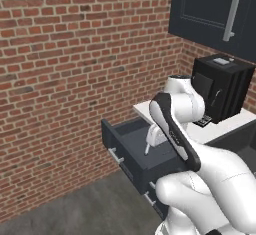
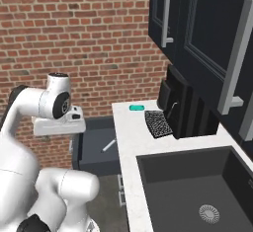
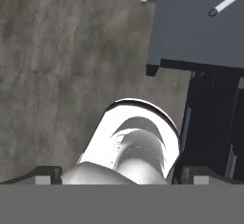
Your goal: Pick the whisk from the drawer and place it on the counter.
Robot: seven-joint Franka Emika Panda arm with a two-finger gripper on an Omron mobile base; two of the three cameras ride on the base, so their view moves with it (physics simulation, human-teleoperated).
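Note:
The drawer stands pulled out below the counter's left end, and its dark box sits right of my arm. Inside it lies the whisk, of which I see the pale straight handle; the wire head is out of sight. My gripper is open, its fingertips far apart with nothing between them. It hangs above the grey floor beside the drawer, looking down, well apart from the whisk. The white hand hovers left of the drawer.
On the counter sit a teal oblong object, a black mesh item and a black appliance. A dark sink is set into the slab. Dark cabinets hang above. The brick wall stands behind the drawer.

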